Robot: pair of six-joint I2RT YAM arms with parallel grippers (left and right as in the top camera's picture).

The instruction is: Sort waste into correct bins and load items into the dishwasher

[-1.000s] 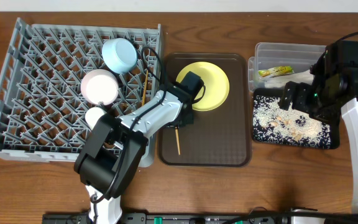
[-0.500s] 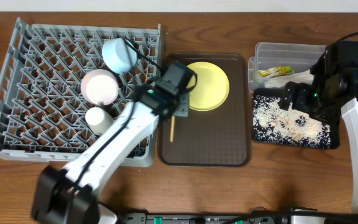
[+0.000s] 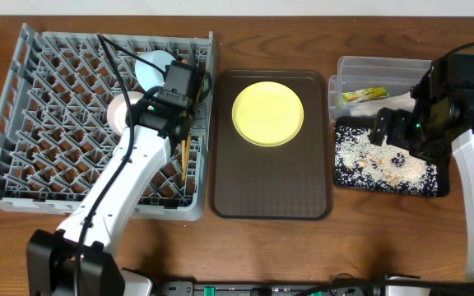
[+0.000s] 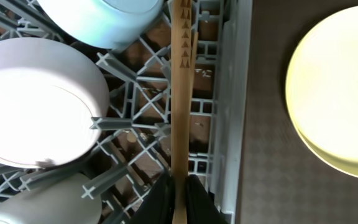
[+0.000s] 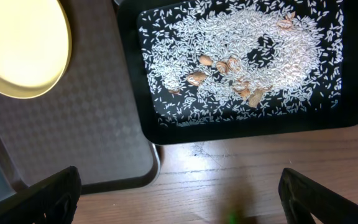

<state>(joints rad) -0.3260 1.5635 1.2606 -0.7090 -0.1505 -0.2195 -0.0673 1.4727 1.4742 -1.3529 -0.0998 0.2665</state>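
From overhead the left arm hides part of the blue bowl, and the left wrist view crops the cup at 7 o'clock. The left pincer pinches one chopstick, which points to 12 o'clock over the rack's 3 o'clock edge, near the pink bowl. The right pincer is spread wide, fingers cropped at the bottom corners, above the black tray of rice. The plate lies on the brown tray at centre. The tub holds the wrapper at 2 o'clock. The counter is brown wood.
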